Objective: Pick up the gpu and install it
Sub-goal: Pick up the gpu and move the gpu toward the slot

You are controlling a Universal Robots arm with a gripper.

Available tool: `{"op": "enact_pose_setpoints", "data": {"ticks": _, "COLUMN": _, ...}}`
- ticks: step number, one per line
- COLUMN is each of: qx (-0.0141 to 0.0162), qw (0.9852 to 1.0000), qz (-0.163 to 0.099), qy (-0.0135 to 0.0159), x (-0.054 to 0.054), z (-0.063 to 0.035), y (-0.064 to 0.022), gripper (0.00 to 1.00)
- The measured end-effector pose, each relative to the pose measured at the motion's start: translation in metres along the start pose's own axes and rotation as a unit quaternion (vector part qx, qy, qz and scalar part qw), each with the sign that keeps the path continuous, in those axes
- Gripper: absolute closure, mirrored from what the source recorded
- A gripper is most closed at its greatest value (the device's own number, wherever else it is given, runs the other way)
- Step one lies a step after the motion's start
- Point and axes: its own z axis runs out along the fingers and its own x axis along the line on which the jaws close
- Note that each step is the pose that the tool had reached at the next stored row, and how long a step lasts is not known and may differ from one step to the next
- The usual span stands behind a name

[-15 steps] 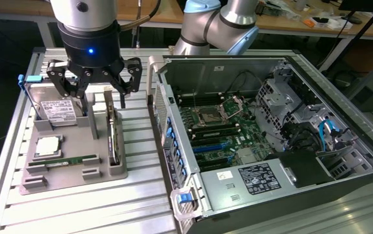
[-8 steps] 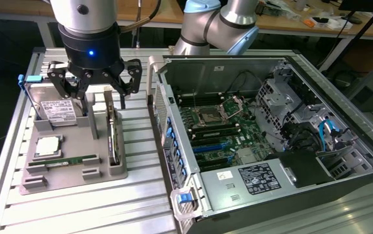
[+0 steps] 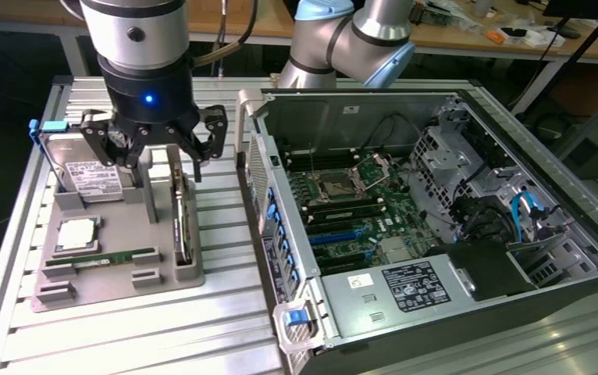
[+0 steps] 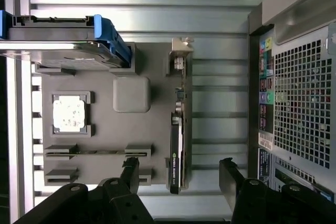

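Observation:
The gpu (image 3: pixel 180 223) is a thin dark card standing on edge in the slot on the side of the grey holder (image 3: pixel 122 281) that faces the computer case. Its silvery bracket (image 4: pixel 181 56) is at one end. My gripper (image 3: pixel 164 168) hangs just above the card's far end, open, with nothing between its fingers. In the wrist view the gpu (image 4: pixel 177 129) lies between the two black fingers (image 4: pixel 131 170), which stand apart on either side of it without touching it.
The holder also carries a hard drive (image 3: pixel 89 168) with a blue clip, a processor (image 3: pixel 77 234) and a green memory stick (image 3: pixel 112 258). The open computer case (image 3: pixel 310 117) with its motherboard (image 3: pixel 351 211) stands at the exterior view's right. A second arm (image 3: pixel 351 39) is behind it.

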Motion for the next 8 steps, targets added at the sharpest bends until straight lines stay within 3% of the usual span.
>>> {"op": "enact_pose_setpoints", "data": {"ticks": 8, "qx": 0.0000, "qw": 1.0000, "qz": 0.000, "qy": 0.0000, "x": 0.000, "z": 0.0150, "y": -0.0005, "gripper": 0.28}}
